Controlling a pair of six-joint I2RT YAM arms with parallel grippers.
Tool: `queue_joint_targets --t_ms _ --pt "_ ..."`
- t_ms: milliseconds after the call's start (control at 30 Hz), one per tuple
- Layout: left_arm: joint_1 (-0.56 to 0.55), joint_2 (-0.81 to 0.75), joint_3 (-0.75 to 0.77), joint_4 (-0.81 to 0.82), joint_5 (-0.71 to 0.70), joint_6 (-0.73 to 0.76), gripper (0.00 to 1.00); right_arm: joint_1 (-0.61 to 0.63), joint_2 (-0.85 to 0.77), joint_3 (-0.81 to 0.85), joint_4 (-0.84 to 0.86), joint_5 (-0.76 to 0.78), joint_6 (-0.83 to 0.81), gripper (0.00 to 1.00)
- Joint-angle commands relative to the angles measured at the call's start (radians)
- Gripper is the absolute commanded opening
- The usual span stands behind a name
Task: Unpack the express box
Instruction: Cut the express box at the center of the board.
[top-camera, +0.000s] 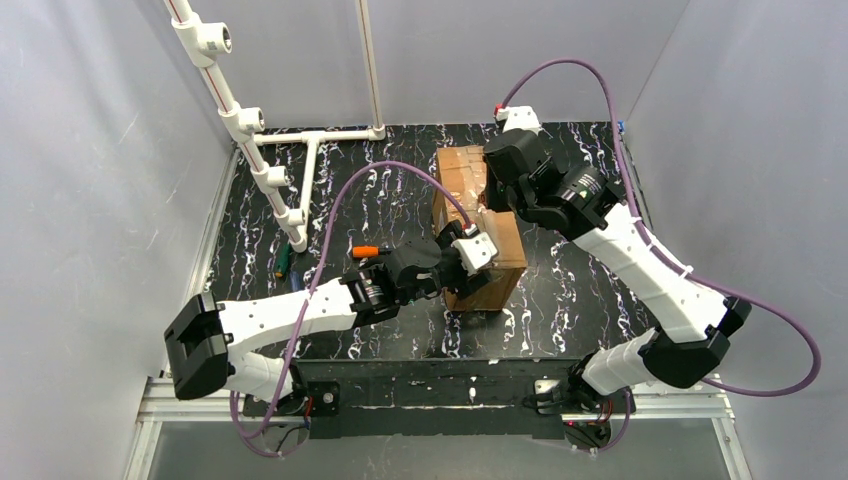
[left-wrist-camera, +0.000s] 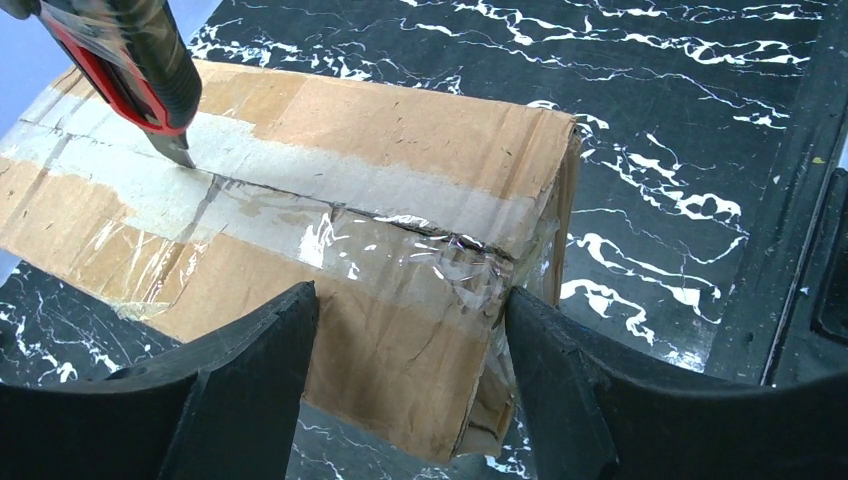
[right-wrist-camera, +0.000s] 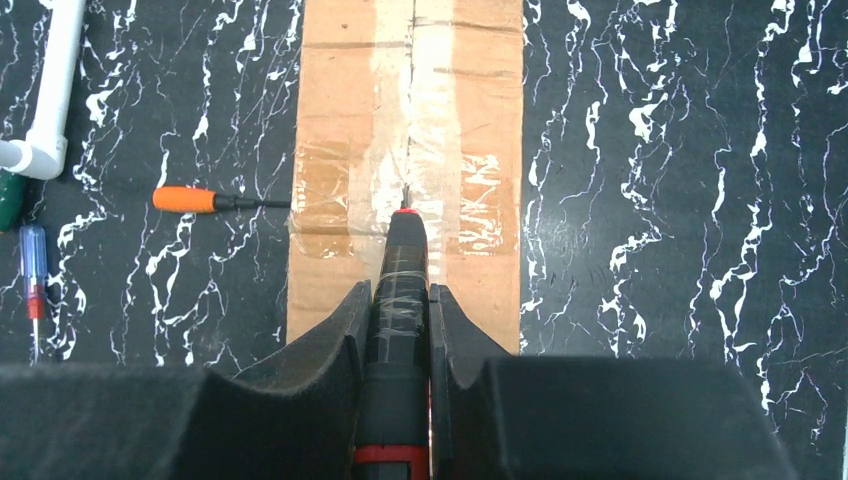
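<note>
The express box (top-camera: 478, 225) is a brown carton lying lengthwise mid-table, with glossy tape along its top seam. My right gripper (top-camera: 503, 197) is over its far half, shut on a black-and-red utility knife (right-wrist-camera: 405, 270). The blade tip rests on the taped seam (right-wrist-camera: 405, 188). In the left wrist view the knife (left-wrist-camera: 130, 70) touches the tape at upper left. My left gripper (left-wrist-camera: 410, 310) is open wide at the box's near end (left-wrist-camera: 400, 360). One finger is over the side face and the other is by the end face. In the top view the left gripper (top-camera: 465, 258) sits at the near left corner.
An orange-handled screwdriver (right-wrist-camera: 200, 200) lies just left of the box, also visible in the top view (top-camera: 365, 250). A blue screwdriver (right-wrist-camera: 33, 275) and a green-handled tool (top-camera: 284, 260) lie further left. A white pipe frame (top-camera: 270, 170) stands at back left.
</note>
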Motion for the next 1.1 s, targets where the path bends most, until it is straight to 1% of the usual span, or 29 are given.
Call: queue_joint_targets --t_ms 0,100,233,333,400,467,567,700,800,867,967,1067 --pt "0.022 0.010 0.021 -0.018 -0.098 0.018 0.66 0.020 -0.049 0.026 -0.064 -0.023 0.004 0.01" --pt "0.022 0.012 0.018 -0.018 -0.103 0.020 0.66 0.020 -0.024 0.004 -0.077 -0.026 -0.005 0.01" --pt "0.022 0.015 0.024 -0.018 -0.107 0.029 0.66 0.020 -0.035 0.053 -0.067 -0.021 -0.014 0.01" --pt "0.024 0.020 0.026 -0.018 -0.107 0.032 0.66 0.020 -0.016 -0.011 -0.057 -0.030 -0.018 0.01" --pt "0.027 0.026 0.032 -0.018 -0.105 0.030 0.66 0.020 -0.012 0.016 -0.069 -0.047 -0.011 0.01" --pt "0.032 0.022 0.036 -0.017 -0.094 0.023 0.66 0.020 -0.038 0.034 -0.045 -0.033 -0.021 0.01" --pt "0.042 0.034 0.039 -0.017 -0.086 0.020 0.66 0.020 -0.015 0.003 -0.056 -0.026 -0.029 0.01" --pt "0.055 0.047 0.045 -0.017 -0.080 0.016 0.66 0.020 -0.024 0.066 -0.058 -0.032 -0.028 0.01" --pt "0.066 0.052 0.048 -0.017 -0.072 0.013 0.66 0.020 -0.013 0.012 -0.045 -0.026 -0.039 0.01" --pt "0.074 0.057 0.051 -0.017 -0.066 0.011 0.66 0.020 0.001 0.024 -0.068 -0.034 -0.028 0.01" --pt "0.079 0.050 0.048 -0.017 -0.062 0.012 0.66 0.020 -0.027 0.040 -0.033 -0.012 -0.046 0.01" --pt "0.084 0.049 0.044 -0.017 -0.061 0.012 0.66 0.019 0.003 0.035 -0.069 -0.014 -0.044 0.01"
